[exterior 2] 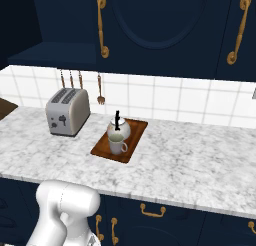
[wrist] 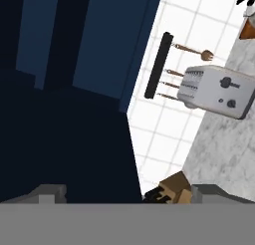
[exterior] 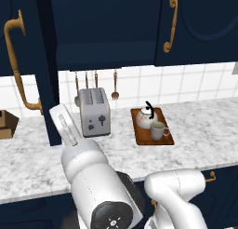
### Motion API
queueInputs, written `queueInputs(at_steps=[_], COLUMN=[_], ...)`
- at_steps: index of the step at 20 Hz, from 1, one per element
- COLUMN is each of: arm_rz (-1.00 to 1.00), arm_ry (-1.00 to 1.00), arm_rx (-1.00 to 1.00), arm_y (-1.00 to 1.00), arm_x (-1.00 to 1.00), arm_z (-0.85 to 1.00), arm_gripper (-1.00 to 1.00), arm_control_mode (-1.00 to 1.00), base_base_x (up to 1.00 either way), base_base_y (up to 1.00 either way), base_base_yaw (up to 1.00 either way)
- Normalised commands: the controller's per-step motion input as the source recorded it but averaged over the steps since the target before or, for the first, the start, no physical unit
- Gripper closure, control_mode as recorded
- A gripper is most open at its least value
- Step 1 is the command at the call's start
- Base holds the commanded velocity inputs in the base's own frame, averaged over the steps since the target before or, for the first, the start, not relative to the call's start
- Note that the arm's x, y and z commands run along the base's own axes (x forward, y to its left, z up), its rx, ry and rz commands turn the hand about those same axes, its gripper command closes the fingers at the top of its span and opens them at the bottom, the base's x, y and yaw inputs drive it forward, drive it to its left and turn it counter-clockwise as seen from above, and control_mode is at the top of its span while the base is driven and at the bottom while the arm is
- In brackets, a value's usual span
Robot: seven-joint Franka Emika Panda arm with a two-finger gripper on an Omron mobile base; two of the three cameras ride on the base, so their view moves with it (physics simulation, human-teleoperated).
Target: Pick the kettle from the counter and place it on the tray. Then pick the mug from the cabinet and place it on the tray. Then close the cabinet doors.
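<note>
marbled white-grey stone makes up the counter [exterior: 200, 125], running above navy drawers with brass pulls [exterior 2: 152, 211] along the front edge. nearest the cameras, the white arm [exterior: 88, 177] rises from the base and reaches up and left toward an open cabinet door [exterior: 28, 65] that stands edge-on at the left of the left base view, its long curved brass handle [exterior: 16, 67] facing out. the gripper [wrist: 127, 194] has its fingertips set far apart at the bottom of the hand view, spread wide with nothing between them; it looks at dark navy cabinet panels, though it is hard to tell exactly which surface is closest.

further back on the worktop, the tray [exterior: 163, 138] lies flat to the right of the silver toaster [exterior: 95, 112]. the kettle [exterior: 147, 117] sits on the back half of the tray with its black handle up, and the mug [exterior: 158, 130] stands on the front half, just beside the kettle, possibly touching it. a small wooden knife block rests at the far left of the counter.

behind, a white tiled wall carries a row of hanging utensils [exterior 2: 100, 92] above the toaster. above that, the upper cabinet [exterior: 104, 25] spans the wall, with a closed door and brass handle [exterior: 171, 23] to the right.
</note>
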Motion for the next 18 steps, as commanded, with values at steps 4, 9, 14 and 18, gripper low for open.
queueInputs(at_steps=[4,9,14,18], arm_rz=[-0.01,-0.04,-0.03,-0.03], arm_ry=[-0.16,-0.15,-0.18,-0.14], arm_rx=[0.00,0.03,0.03,0.01], arm_y=[0.54,0.39,0.25,0.41], arm_x=[0.00,-0.26,-0.94,-0.72], arm_z=[-0.09,-0.03,0.00,0.00], arm_gripper=[-1.00,-1.00,-1.00,-1.00], arm_control_mode=[-1.00,-1.00,-1.00,-1.00], base_base_x=[0.00,0.00,0.00,0.00], base_base_y=[0.00,0.00,0.00,0.00], base_base_yaw=[0.00,0.00,0.00,0.00])
